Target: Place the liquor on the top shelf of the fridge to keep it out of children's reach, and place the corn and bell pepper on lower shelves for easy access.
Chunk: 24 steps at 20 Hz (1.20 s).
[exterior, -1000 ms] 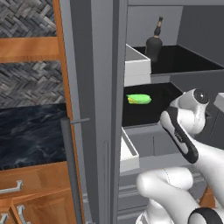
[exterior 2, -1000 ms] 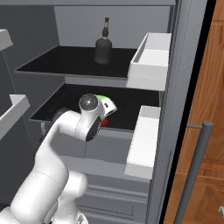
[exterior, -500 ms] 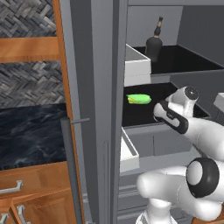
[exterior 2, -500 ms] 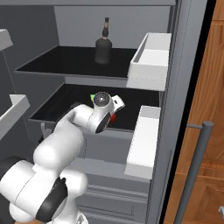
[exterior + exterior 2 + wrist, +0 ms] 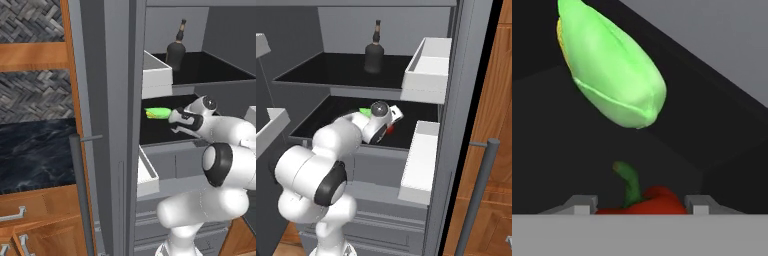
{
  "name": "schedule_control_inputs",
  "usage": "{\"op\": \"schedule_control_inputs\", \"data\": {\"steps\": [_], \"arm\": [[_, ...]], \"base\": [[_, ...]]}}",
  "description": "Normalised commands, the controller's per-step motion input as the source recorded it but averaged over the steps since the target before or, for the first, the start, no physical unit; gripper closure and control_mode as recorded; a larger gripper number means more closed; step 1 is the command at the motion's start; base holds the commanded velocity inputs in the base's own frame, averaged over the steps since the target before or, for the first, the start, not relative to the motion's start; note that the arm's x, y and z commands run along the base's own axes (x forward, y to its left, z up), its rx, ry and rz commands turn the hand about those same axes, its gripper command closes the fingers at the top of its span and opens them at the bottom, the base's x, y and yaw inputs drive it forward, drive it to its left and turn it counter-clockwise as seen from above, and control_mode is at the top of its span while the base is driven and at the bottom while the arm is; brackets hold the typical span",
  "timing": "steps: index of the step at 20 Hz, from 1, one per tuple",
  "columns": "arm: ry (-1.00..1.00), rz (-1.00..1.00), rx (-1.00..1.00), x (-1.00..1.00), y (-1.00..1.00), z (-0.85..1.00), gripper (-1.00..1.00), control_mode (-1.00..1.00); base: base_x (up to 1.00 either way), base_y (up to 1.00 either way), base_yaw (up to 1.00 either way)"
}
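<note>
Gripper [image 5: 641,209] sits low over the lower shelf [image 5: 416,117] of the fridge [image 5: 107,100], and from the hand view I see the bell pepper [image 5: 643,200] between its two finger tips, red body and green stem rising in the gap. I read the jaws as closed on the pepper at about half their spread, though the contact itself is cut off at the bottom of that view, so I hold that as a judgement. From the right base view a sliver of red shows just under the wrist, close to the shelf board. The corn [image 5: 157,113] lies on the same shelf just ahead of the hand, its long axis running away from the fingers and slanting to one side in the hand view, blunt end nearest the pepper, with a clear gap between the two. The liquor [image 5: 375,51] stands upright on the top shelf [image 5: 336,72], well apart from all this. What I would weigh next is letting the pepper go short of the corn, so it neither nudges nor rolls against that blunt end.
</note>
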Motion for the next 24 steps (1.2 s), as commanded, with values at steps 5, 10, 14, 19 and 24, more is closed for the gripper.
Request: {"op": "schedule_control_inputs", "data": {"steps": [5,10,14,19,24], "arm": [[0.00,0.00,0.00,0.54,-0.09,-0.16,1.00,-1.00],[0.00,0.01,0.00,0.36,-0.06,-0.22,-1.00,-1.00],[-0.01,0.01,0.00,0.00,-0.14,-0.18,-1.00,-1.00],[0.00,0.00,0.00,-0.17,-0.08,0.01,-1.00,-1.00],[0.00,0.01,0.00,-0.37,0.00,0.19,-1.00,-1.00]], "base": [[0.00,0.00,0.00],[0.00,0.00,0.00],[0.00,0.00,0.00],[0.00,0.00,0.00],[0.00,0.00,0.00]]}}
